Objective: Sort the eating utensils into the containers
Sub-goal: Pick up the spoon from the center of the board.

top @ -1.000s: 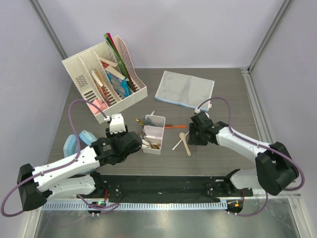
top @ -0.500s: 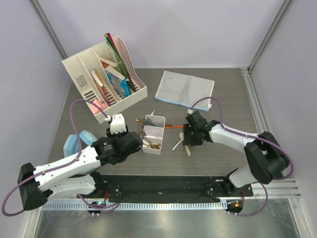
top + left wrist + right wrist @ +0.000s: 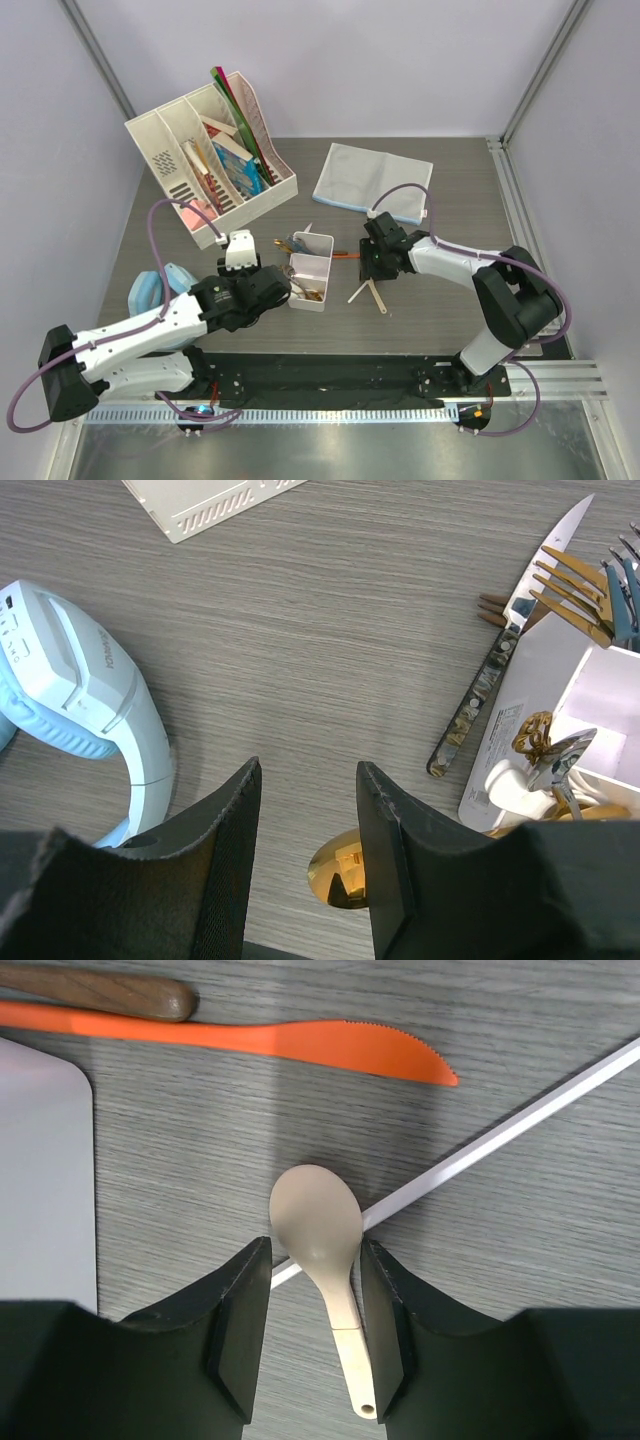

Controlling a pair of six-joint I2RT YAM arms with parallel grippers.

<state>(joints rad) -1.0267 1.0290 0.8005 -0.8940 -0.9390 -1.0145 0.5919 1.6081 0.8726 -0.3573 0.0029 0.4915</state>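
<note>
The white divided container stands mid-table with several utensils in its near compartment, among them a white ceramic spoon. My right gripper is open, its jaws either side of a beige spoon that lies on the table across a thin white stick. An orange knife and a wooden handle lie just beyond. My left gripper is open and empty, raised at the container's left, above a gold spoon bowl. A mottled-handled knife lies by the container and a gold fork sticks out of it.
A white desk organizer with books stands at the back left. A grey-blue cloth lies at the back centre. A pale blue and white device sits left of my left gripper.
My right gripper has moved left and now straddles the beige spoon. My left arm has barely moved.
</note>
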